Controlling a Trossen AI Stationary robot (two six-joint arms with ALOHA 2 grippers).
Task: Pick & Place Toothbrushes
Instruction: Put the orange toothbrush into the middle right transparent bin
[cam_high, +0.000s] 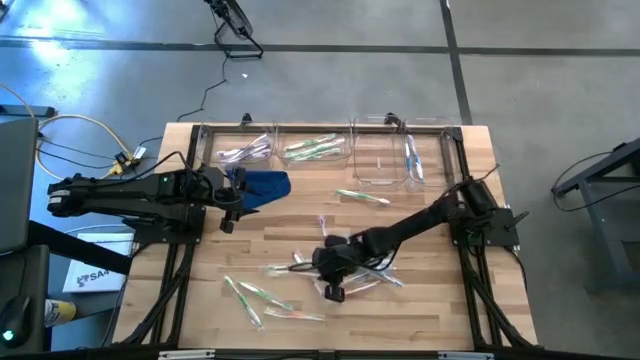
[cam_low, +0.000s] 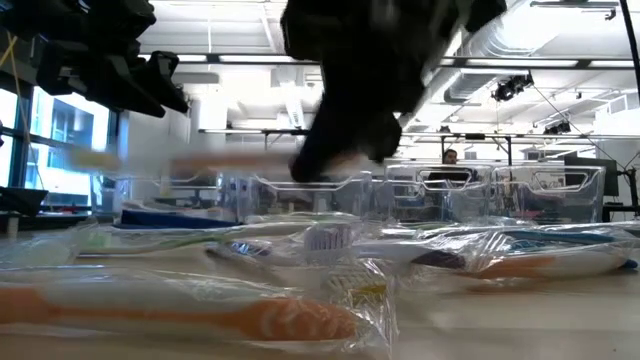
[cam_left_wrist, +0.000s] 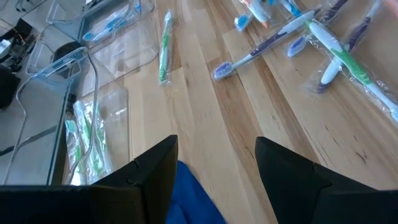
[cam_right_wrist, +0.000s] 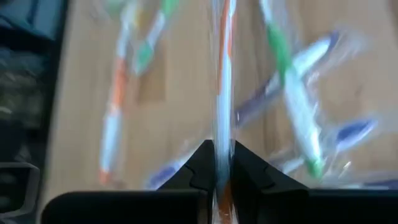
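Right wrist view shows the right gripper (cam_right_wrist: 221, 163) with jaws pinched on an orange-and-white toothbrush (cam_right_wrist: 224, 81), its long axis running straight ahead, over the near-middle bench (cam_high: 420, 310) pile; left gripper (cam_left_wrist: 214, 171) waits wide.

Bright, even overhead light.
Right wrist view is motion-blurred; low view's foreground toothbrushes (cam_low: 200, 315) are soft, wrapping glints.

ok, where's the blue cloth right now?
In the high view the blue cloth lies on the table's left half, just in front of the row of clear bins, beside the open left gripper.
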